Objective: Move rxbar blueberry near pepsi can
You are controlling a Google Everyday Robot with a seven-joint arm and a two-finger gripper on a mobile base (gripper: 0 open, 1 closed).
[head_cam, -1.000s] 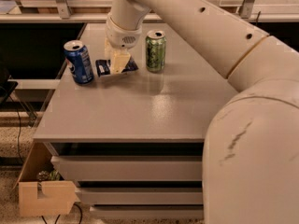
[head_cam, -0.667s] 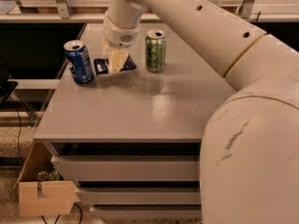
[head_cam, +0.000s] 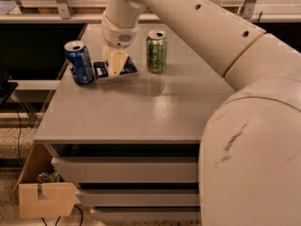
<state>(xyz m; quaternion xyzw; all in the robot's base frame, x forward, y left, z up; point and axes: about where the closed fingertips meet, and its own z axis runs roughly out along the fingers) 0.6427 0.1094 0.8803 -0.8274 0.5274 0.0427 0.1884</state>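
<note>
Fingers (head_cam: 117, 62) of the gripper (head_cam: 115, 73) are down over the rxbar blueberry (head_cam: 100, 69), which is lying flat on the grey table (head_cam: 141, 112) just beside the pepsi can (head_cam: 79, 62), so placement is looking essentially complete, though whether the gripper still holds the bar can't be told

No readable print anywhere — jaws over the rxbar blueberry (head_cam: 100, 70).

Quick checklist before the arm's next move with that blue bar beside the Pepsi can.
1. rxbar blueberry on the table, next to the pepsi can: ok.
2. Pepsi can upright: ok.
3. Bar touching the can: cannot tell.
4. gripper down on the bar's middle; whether it holds the bar: cannot tell.
5. green can upright, apart from the gripper: ok.
</note>
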